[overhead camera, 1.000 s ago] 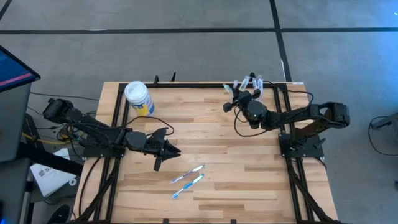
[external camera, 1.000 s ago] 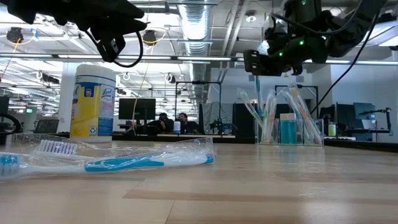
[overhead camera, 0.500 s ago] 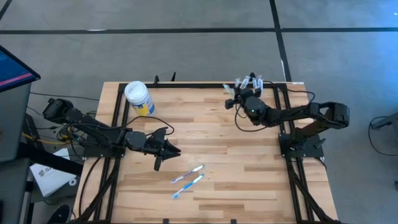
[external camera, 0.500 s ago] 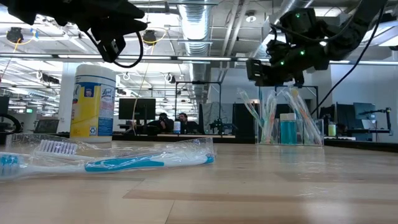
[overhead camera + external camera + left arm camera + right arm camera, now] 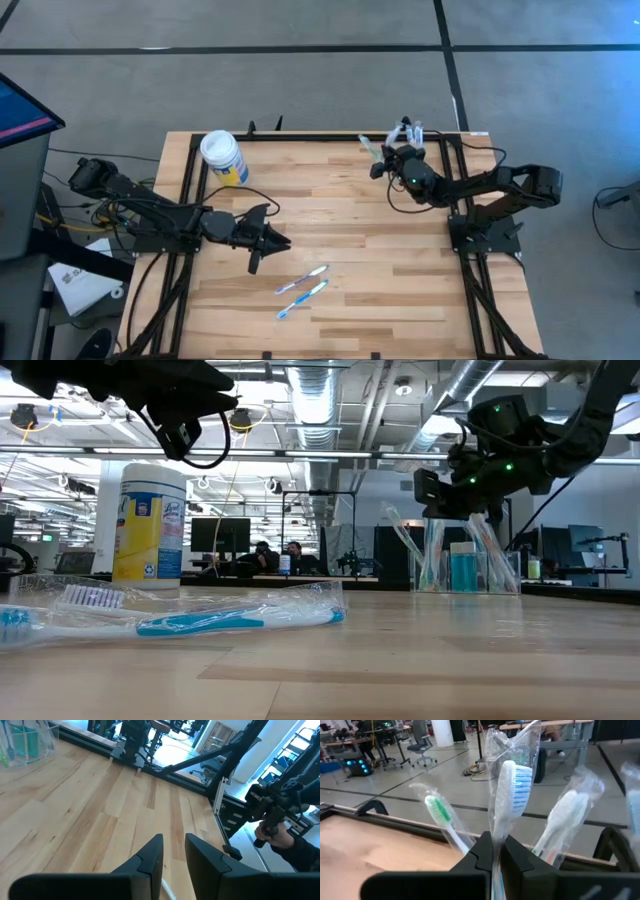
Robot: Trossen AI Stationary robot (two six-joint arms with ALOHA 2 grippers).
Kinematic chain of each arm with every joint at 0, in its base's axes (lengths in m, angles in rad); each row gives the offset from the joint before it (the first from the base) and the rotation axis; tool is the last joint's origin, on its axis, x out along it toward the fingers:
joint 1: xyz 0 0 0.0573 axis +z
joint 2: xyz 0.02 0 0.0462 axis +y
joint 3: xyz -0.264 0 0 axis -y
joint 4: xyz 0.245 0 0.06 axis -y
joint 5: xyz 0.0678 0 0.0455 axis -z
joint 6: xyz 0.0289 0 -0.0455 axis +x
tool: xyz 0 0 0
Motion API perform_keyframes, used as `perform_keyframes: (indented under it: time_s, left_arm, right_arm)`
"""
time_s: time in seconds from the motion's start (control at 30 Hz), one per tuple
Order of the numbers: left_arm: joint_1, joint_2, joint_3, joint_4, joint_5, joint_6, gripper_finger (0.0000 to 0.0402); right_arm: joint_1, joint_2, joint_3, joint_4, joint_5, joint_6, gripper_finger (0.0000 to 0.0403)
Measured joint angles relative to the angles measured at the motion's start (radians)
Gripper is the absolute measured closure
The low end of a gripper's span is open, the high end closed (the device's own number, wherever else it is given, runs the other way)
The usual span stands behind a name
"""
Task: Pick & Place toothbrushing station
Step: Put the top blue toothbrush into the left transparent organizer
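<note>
The see-through cup (image 5: pixel 462 565) stands at the table's far right corner (image 5: pixel 407 133) with several wrapped toothbrushes leaning in it. It also shows in the left wrist view (image 5: pixel 22 742). My right gripper (image 5: pixel 496 842) is just above the cup's near left side (image 5: pixel 384 164) and is shut on a wrapped white toothbrush with blue bristles (image 5: pixel 512 780). My left gripper (image 5: pixel 174 842) hovers open and empty over the table's left middle (image 5: pixel 270 252). Two wrapped blue-and-white toothbrushes (image 5: pixel 302 285) lie flat on the table nearer the front. My right gripper pinches the wrapped toothbrush's handle (image 5: pixel 496 827) between its two fingers, below the brush head. The head and wrapper stick out past the fingertips, level with the other brushes in the cup. The fingers hide the handle's lower part, so I cannot tell whether it rests in the cup.
A white-lidded yellow-and-blue canister (image 5: pixel 222 155) stands at the far left. A green-bristled brush (image 5: pixel 439 812) and another wrapped brush (image 5: pixel 565 815) lean on either side of my right gripper. A person's hand (image 5: pixel 280 837) shows beyond the table's right edge.
My right gripper has gone down and toward the table's far right corner with the toothbrush, from above and short of the cup to right at the brushes standing in it.
</note>
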Motion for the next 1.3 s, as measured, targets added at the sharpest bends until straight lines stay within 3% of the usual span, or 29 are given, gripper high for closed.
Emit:
perform_keyframes:
  time_s: [0.37, 0.7, 1.3]
  left_arm:
    - [0.000, 0.000, 0.000, 0.000, -0.001, 0.000, 0.0325]
    - [0.000, 0.000, 0.001, 0.000, -0.005, 0.000, 0.0325]
    - [0.000, 0.000, 0.001, -0.002, -0.002, 0.000, 0.0325]
  right_arm:
    - [-0.020, 0.000, -0.029, -0.002, -0.015, 0.038, 0.0392]
    - [-0.020, 0.000, -0.029, -0.038, -0.035, 0.037, 0.0346]
    - [-0.010, 0.000, -0.029, -0.024, -0.068, -0.049, 0.0341]
